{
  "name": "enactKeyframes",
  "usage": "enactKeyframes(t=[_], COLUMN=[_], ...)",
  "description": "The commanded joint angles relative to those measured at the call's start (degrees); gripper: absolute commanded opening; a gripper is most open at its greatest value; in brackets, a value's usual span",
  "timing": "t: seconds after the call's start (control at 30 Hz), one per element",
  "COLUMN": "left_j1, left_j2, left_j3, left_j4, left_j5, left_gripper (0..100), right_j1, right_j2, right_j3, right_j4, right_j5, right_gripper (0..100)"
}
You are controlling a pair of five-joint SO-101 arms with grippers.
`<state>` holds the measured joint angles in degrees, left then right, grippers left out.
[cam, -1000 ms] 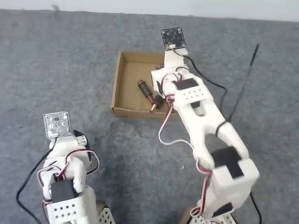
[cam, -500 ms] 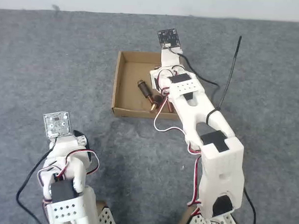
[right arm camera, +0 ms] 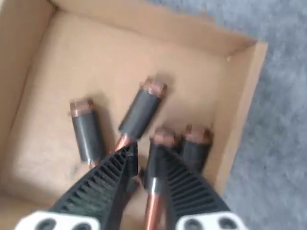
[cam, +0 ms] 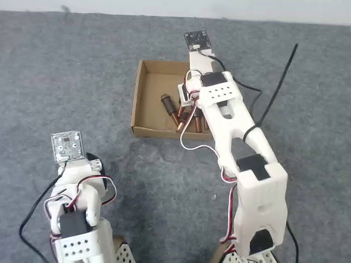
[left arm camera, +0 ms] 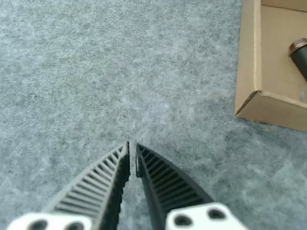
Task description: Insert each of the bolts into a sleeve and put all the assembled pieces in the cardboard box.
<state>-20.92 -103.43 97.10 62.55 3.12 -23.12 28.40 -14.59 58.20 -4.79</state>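
The right end effector [right arm camera: 145, 154] is down inside the cardboard box [cam: 135, 101], which sits toward the far edge of the desk [cam: 62, 75]. Its jaws are nearly shut on nothing. Five assembled pieces [right arm camera: 86, 129] already lie on the box floor, and the nearest of them sits just beside the jaws, close to a box wall.

Any opening looks best kept modest, so the jaws nudge neither that neighbour nor the wall. A straight lift over the rim should follow before any swing back.

Bare desk lies toward the left and near edges. The left end effector [left arm camera: 132, 143], jaws almost together on nothing, rests by the near-left corner, well apart from the box.
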Motion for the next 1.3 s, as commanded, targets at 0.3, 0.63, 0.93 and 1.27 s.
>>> enactKeyframes(t=[0.3, 0.63, 0.93, 1.27], left_j1=[0.3, 0.3, 0.3, 0.2], left_j2=[-0.6, -0.6, -0.6, -0.6], left_j3=[-0.6, -0.6, -0.6, -0.6], left_j4=[0.1, 0.1, 0.1, 0.1], left_j5=[-0.4, -0.4, -0.4, -0.4], left_gripper=[2, 2, 2, 2], right_j1=[1.0, 7.0, 14.2, 19.0], right_j2=[-14.9, -19.9, -30.2, -47.0], right_j3=[-3.3, -2.2, 12.8, 37.7], right_j4=[27.3, 44.4, 43.3, 34.5], right_j5=[10.1, 10.2, 10.4, 10.5], right_gripper=[0.6, 0.6, 0.6, 0.6])
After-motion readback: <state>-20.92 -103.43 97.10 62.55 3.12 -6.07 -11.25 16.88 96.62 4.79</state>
